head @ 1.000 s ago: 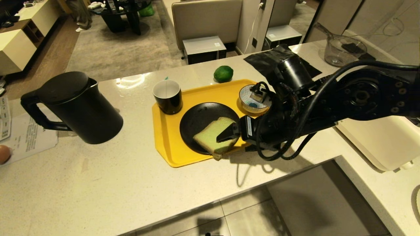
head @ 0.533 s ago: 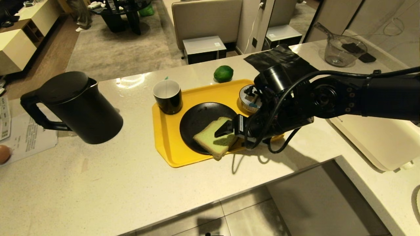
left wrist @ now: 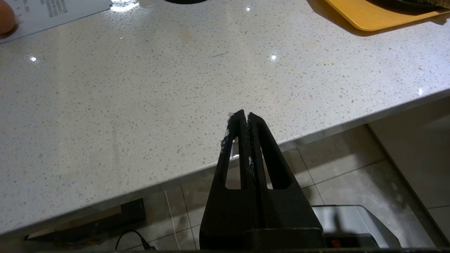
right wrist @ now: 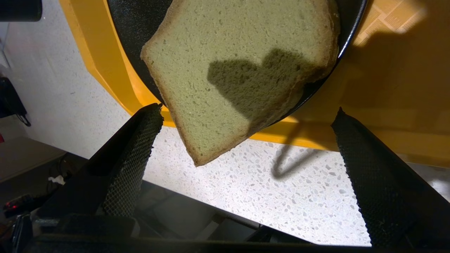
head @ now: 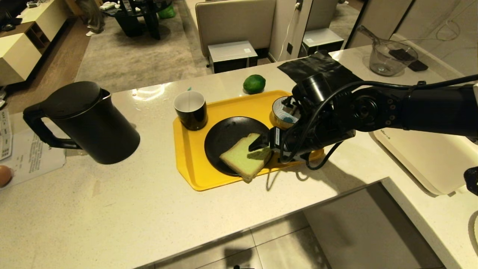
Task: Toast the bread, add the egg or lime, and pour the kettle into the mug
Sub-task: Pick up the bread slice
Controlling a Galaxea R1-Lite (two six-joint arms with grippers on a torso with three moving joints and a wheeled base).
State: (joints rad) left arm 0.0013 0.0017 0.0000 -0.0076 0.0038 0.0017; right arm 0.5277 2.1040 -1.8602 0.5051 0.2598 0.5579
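Right gripper (head: 260, 146) hovering over the near right corner of the bread (head: 244, 157), fingers (right wrist: 135, 154) spread wide apart, nothing between them, shadow cast on the crumb. Bread lying on a black plate (head: 227, 136), one corner jutting past the plate rim and over the near edge of the yellow tray (head: 190, 168). Plate on the tray; tray on the speckled table (head: 112, 209). Mug (head: 191, 110) standing upright on the tray's far left corner, just beside the plate. Blue-and-white bowl (head: 282, 114) at the tray's far right, partly hidden behind the right arm. Lime (head: 254, 83) on the table just beyond the tray's far edge. Kettle (head: 86, 121) well apart on the left of the table, lid on, handle turned toward the left. Brown egg (head: 4, 175) at the far left edge, beside a printed sheet of paper (head: 30, 155). Left gripper (left wrist: 244, 121) parked near the table's front edge, fingers pressed together, empty.
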